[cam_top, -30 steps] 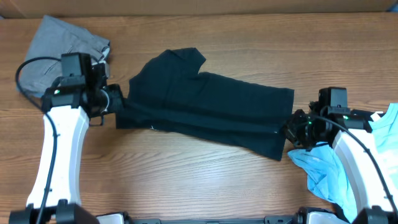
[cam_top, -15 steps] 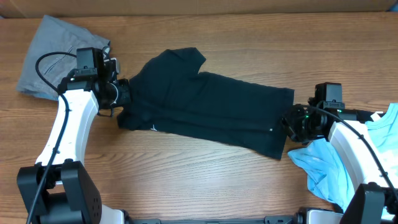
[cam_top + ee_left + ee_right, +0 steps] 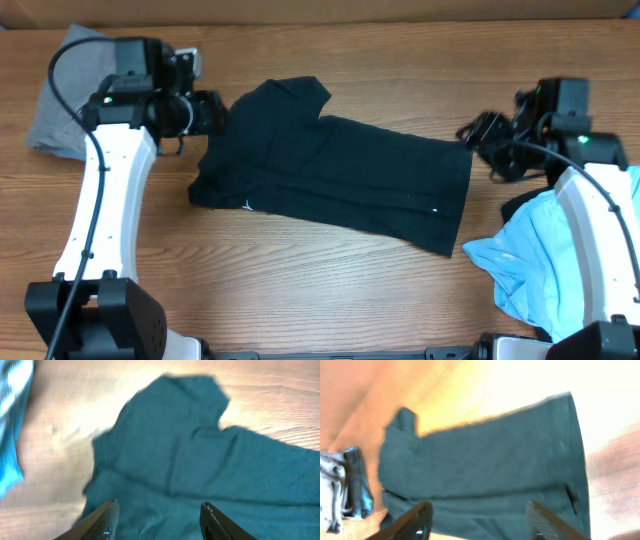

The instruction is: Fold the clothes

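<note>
Overhead view: a black T-shirt (image 3: 335, 175) is seen laid lengthwise across the middle of the wooden surface (image 3: 300, 300), partly folded, with one sleeve pointed toward the far edge.
White mark (image 3: 248, 206): a small speck is seen near the T-shirt's near left corner.
Grey garment (image 3: 60, 100): bunched at the far left corner, apart from the T-shirt and partly covered by the left arm.
Light blue garment (image 3: 520, 265): crumpled at the near right, just beside the T-shirt's near right corner, partly hidden under the right arm.
Left pincer (image 3: 215, 112): held at the T-shirt's far left end, jaws spread apart, nothing gripped.
Left wrist view: the fingertips (image 3: 106, 519) are shown parted over the dark cloth; whether the cloth is touched cannot be told.
Right pincer (image 3: 480, 135): held just off the T-shirt's far right corner, jaws parted, nothing gripped.
Right wrist view: the two fingers (image 3: 415, 521) are shown wide apart, with the T-shirt lying flat beyond them; the picture is blurred and washed out.
</note>
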`<state>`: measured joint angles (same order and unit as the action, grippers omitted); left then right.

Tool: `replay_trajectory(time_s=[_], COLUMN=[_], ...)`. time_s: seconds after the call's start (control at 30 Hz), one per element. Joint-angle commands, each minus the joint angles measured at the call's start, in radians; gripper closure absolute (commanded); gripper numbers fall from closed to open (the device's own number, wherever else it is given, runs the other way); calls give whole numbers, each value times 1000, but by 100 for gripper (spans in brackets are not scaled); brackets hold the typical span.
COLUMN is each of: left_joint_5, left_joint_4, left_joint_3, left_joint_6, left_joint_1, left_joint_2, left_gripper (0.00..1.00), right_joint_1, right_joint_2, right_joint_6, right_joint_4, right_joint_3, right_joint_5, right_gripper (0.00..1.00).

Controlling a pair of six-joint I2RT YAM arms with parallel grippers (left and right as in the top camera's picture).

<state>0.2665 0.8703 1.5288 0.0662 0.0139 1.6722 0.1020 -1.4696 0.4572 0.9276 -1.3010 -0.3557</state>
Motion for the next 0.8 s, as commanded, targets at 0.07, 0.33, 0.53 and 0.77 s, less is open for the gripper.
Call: replay_trajectory(time_s=[0.07,0.33,0.53,0.77], left_joint_5=[-119,-120,-76,-26], left_joint_4=[-11,121,72,-157], left_joint_3=[103,105,105,106], left_joint_6=[-76,-75,-89,-77], left_joint_1=[-143,-160,-168,-195], left_joint_2=[77,153,159,241], left_gripper=[40,39,35,35], right_joint_1=[-5,-5,-6,-5], right_joint_2=[-8,-115,-177,-200], right_joint_6=[-7,-63,-64,-28], right_joint_4=[15,334,217,87], right_joint_3=[-119,-68,52,64], right_joint_5=[22,66,45,-5], right_gripper=[35,29,29,29])
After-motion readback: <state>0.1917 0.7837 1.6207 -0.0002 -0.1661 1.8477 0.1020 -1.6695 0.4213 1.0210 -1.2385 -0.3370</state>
